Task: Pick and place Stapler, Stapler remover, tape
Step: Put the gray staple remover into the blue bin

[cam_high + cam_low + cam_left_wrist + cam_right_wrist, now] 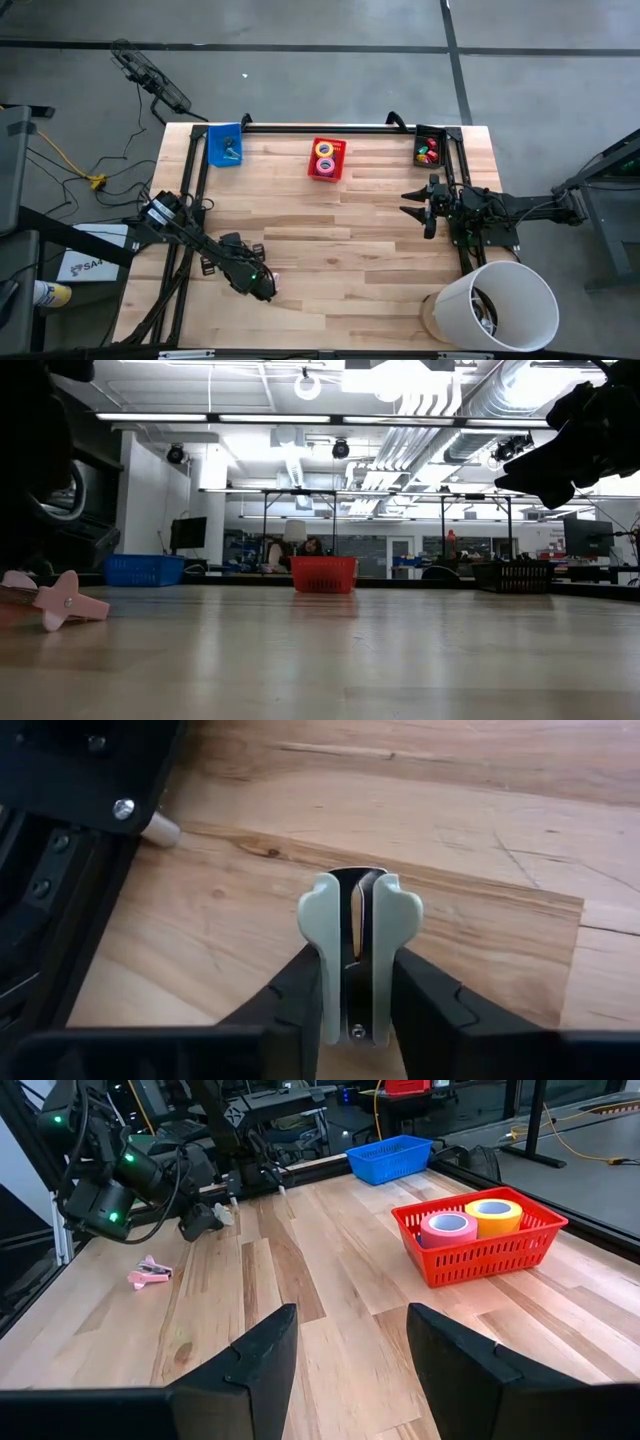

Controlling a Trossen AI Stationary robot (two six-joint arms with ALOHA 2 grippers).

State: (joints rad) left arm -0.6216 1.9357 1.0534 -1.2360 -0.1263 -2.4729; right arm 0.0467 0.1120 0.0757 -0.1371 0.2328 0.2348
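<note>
Pale-green plastic staple remover [360, 955] sits pinched in the left gripper [358, 1010], probably bin-bound; right gripper [350, 1350] idles, fingers apart.

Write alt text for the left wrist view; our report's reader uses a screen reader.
The left gripper is shut on a pale green staple remover, its two dark fingers pressing the remover's sides just above the light wooden table. Part of a black metal frame shows at one edge.

Three baskets [225, 146], two tape rolls [325, 157]
</note>
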